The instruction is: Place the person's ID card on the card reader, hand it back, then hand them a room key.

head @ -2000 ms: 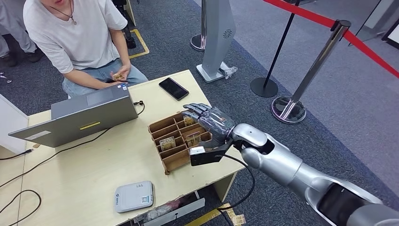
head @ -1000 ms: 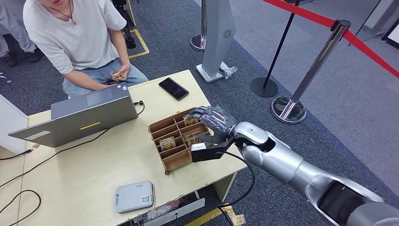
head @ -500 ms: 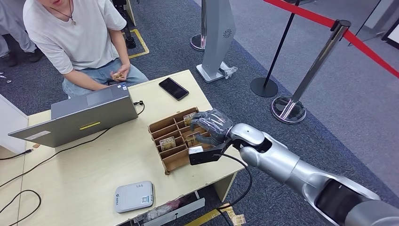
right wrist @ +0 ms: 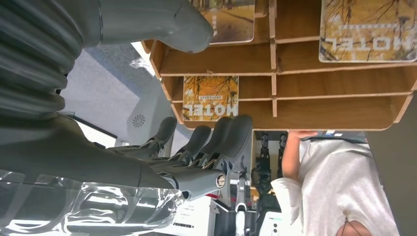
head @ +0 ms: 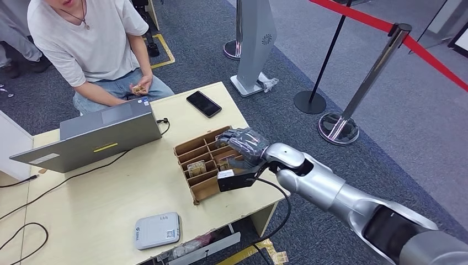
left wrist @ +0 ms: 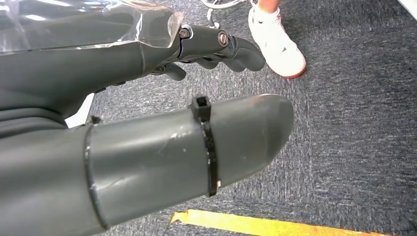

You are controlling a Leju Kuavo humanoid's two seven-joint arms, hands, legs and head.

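My right hand (head: 246,144) hangs over the far right end of the wooden card organizer (head: 194,148), fingers bent down into its slots. In the right wrist view the thumb (right wrist: 162,19) and the fingers (right wrist: 206,142) stand apart, with a "HOTEL" room key card (right wrist: 210,98) upright in the slot just past the fingertips; nothing is gripped. More key cards (right wrist: 366,29) stand in other slots. The white card reader (head: 157,230) lies at the table's near edge. The seated person (head: 88,38) holds a small card (head: 138,88) in both hands. My left hand (left wrist: 216,46) hangs over the carpet, holding nothing.
A grey laptop (head: 94,135) stands between the person and the organizer, with cables trailing off to the left. A black phone (head: 203,104) lies at the table's far right. Stanchions with a red belt (head: 375,66) stand on the carpet to the right.
My right hand has dropped and drawn slightly left onto the organizer, its fingers curling from stretched out to bent down into the slots. The person has stayed put.
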